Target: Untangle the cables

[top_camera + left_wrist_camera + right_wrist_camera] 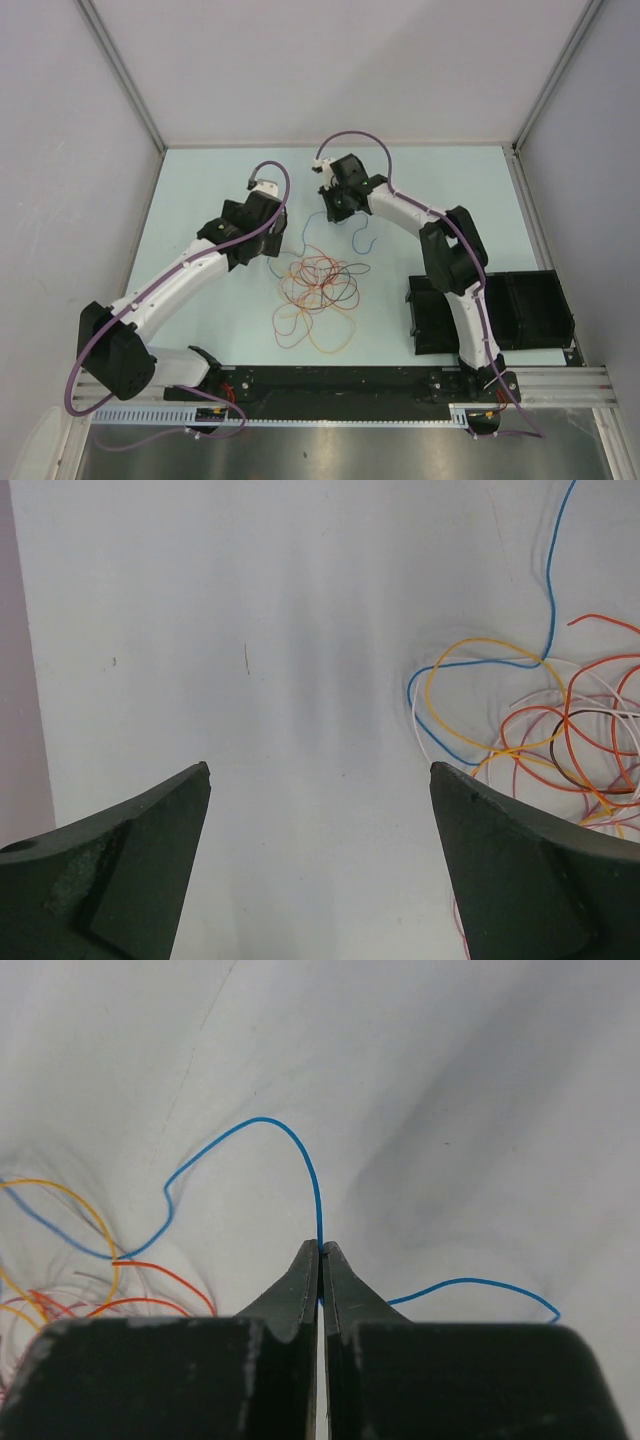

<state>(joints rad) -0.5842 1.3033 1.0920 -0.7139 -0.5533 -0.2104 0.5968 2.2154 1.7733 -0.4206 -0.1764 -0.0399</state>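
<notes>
The cables (318,290) lie in a loose tangle of orange, red, pale and blue loops on the table's middle. In the right wrist view my right gripper (321,1248) is shut on the blue cable (250,1125), which arcs up from the fingertips and runs left into the tangle (60,1300); its other end trails right. From above, the right gripper (347,215) sits just behind the pile. My left gripper (320,770) is open over bare table with nothing between its fingers, and the tangle (560,730) lies to its right. From above, the left gripper (272,246) is beside the pile's left rear.
Black open bins (520,310) stand at the right, beside the right arm's base. Grey walls close in the table (200,200) at the back and both sides. A black rail (330,380) runs along the near edge.
</notes>
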